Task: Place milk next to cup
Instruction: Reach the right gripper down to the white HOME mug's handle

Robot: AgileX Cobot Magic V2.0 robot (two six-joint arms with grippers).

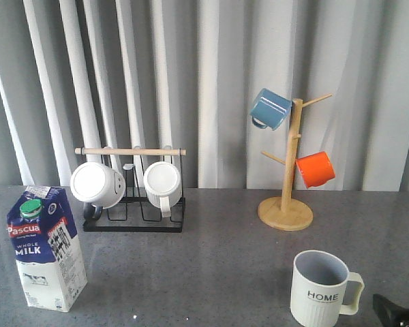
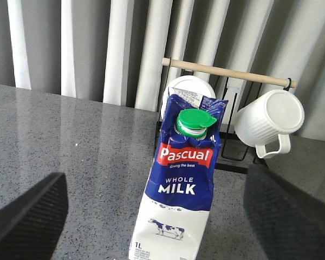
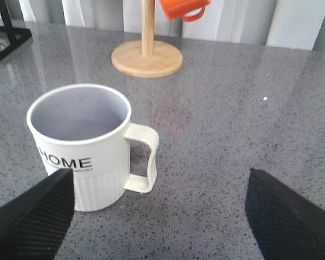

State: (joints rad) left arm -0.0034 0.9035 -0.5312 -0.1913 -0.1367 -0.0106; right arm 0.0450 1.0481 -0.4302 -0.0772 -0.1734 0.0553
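The milk stands upright near the front left corner of the table, green cap toward the front. The cup stands upright near the front edge, right of centre, handle pointing toward the right edge. Milk and cup are well apart.

Left gripper: jaws released, one finger on each side of the milk in the left wrist view, neither touching it. Right gripper: jaws released and empty; in the right wrist view the cup sits just ahead of one finger, clear of it.

Toward the back left of the table, a black wire rack with a wooden bar holds two white mugs. Toward the back right, a wooden mug tree carries a blue mug and an orange mug.
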